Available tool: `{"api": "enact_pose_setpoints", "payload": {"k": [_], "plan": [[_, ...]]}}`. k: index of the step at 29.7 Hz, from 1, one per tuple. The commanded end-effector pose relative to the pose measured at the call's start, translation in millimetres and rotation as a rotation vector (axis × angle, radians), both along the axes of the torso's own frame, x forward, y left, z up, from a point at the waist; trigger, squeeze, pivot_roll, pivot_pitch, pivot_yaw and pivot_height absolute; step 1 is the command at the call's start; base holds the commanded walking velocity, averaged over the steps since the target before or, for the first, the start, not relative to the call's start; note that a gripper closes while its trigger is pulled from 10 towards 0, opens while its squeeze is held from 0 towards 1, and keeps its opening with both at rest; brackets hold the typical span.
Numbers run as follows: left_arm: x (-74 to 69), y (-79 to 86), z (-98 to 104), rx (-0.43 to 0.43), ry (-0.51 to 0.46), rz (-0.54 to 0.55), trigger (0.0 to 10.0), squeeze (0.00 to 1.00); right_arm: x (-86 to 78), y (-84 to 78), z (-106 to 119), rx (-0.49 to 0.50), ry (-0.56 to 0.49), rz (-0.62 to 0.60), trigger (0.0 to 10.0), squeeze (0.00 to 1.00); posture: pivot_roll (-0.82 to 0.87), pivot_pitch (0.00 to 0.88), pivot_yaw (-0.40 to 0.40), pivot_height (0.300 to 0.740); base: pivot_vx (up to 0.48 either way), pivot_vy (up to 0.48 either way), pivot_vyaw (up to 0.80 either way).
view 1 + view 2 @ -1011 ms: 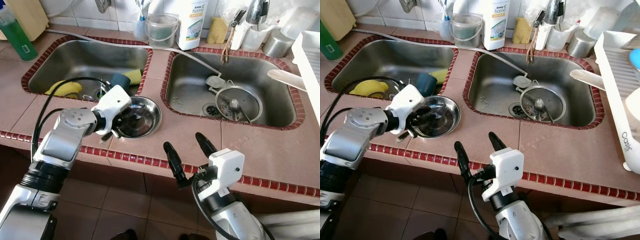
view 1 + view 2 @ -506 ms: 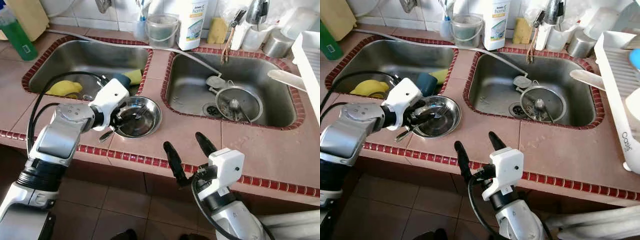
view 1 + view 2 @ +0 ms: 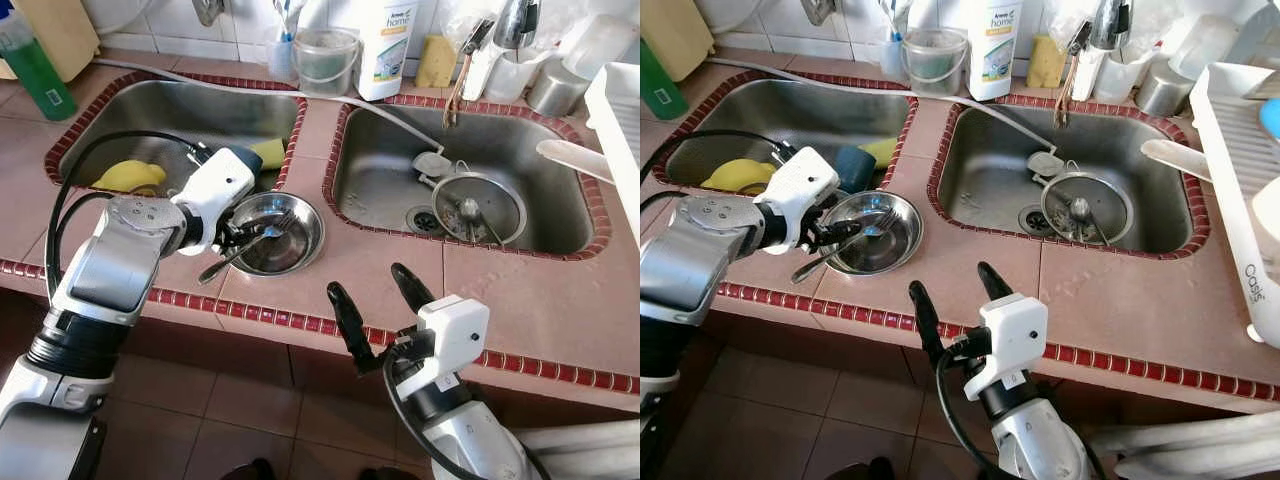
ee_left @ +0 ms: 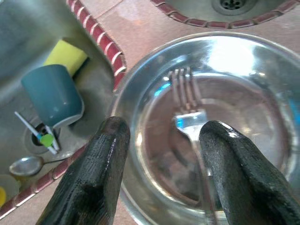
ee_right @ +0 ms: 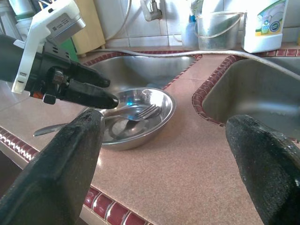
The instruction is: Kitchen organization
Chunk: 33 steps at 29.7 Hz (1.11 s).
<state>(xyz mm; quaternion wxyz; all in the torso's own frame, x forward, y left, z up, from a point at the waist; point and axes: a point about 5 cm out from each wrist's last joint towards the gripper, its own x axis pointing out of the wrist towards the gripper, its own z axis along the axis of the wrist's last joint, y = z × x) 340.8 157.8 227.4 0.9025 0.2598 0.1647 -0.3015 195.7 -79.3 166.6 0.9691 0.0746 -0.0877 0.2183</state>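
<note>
The left gripper (image 4: 159, 154) hung just over the near-left rim of a shallow round stainless-steel bowl (image 3: 300, 232), its two black fingers (image 4: 101, 159) parted to a moderate gap and closed on nothing. A silver metal fork (image 4: 187, 110) lay between and below those fingers, its tines resting inside the bowl and its handle slanting out over the rim toward the desk edge (image 3: 215, 268). Whether a finger touched the handle could not be told. The bowl sat on the pink-tiled desk (image 3: 380, 262), on the strip between the two steel sinks, close to the left one.

The right gripper (image 3: 378, 305) was held in front of the desk's red-tiled front edge, well apart from the bowl, with its fingers (image 3: 345, 322) spread wide and empty.

In the left sink (image 3: 150, 115) were a teal plastic cup (image 4: 54, 96) lying on its side, a yellow sponge (image 3: 268, 152) and a yellow rounded object (image 3: 128, 177). The right sink (image 3: 540, 160) held a round metal lid or strainer (image 3: 478, 205) near the drain. Along the wall behind stood a white detergent bottle (image 3: 385, 45), a clear plastic container (image 3: 325, 60) and a green bottle (image 3: 35, 75). A white dish rack (image 3: 1240, 190) stood at the far right.
</note>
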Motion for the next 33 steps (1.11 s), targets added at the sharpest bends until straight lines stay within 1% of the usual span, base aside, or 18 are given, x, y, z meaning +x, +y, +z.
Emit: {"api": "enact_pose_setpoints", "payload": {"k": [1, 5, 11, 13, 17, 22, 29, 33], "plan": [[-3.5, -1.4, -0.9, 0.004, 0.008, -0.013, 10.0, 0.00, -0.7, -0.2, -1.5, 0.001, 0.004, -0.001, 10.0, 0.00, -0.17, 0.198, 0.031, 0.732, 0.000, 0.000, 0.00], [-6.2, -5.2, 3.7, -0.037, 0.015, -0.017, 10.0, 0.00, -0.6, -0.2, -2.0, 0.001, 0.006, -0.001, 10.0, 0.00, -0.17, 0.197, 0.031, 0.732, 0.000, 0.000, 0.00], [-12.9, -7.1, -1.4, -0.033, 0.031, -0.034, 10.0, 0.00, -0.6, -0.4, -1.9, 0.001, 0.005, -0.002, 10.0, 0.00, -0.17, 0.198, 0.030, 0.732, 0.000, 0.000, 0.00], [-15.7, -7.6, -5.7, -0.046, 0.057, -0.029, 10.0, 0.00, -0.8, -0.4, -2.1, 0.001, 0.007, -0.002, 10.0, 0.00, -0.17, 0.198, 0.030, 0.732, 0.000, 0.000, 0.00], [-18.9, -8.1, -11.1, -0.042, 0.069, -0.030, 10.0, 0.00, -0.7, -0.5, -1.9, 0.002, 0.006, -0.002, 10.0, 0.00, -0.17, 0.200, 0.028, 0.732, 0.000, 0.000, 0.00], [-20.4, -7.2, -20.1, -0.012, 0.087, -0.024, 10.0, 0.00, -0.4, -0.5, -1.5, 0.002, 0.006, -0.001, 10.0, 0.00, -0.17, 0.202, 0.027, 0.732, 0.000, 0.000, 0.00], [-19.6, -11.0, -24.4, -0.017, 0.118, -0.016, 10.0, 0.00, -1.9, 0.4, -0.8, 0.005, 0.007, -0.010, 10.0, 0.00, -0.18, 0.209, 0.044, 0.732, 0.000, 0.000, 0.00], [-17.2, -13.7, -29.2, -0.002, 0.159, -0.005, 10.0, 0.00, -4.2, 0.9, -0.1, 0.009, 0.009, -0.024, 10.0, 0.00, -0.20, 0.221, 0.062, 0.732, 0.000, 0.000, 0.00]]}}
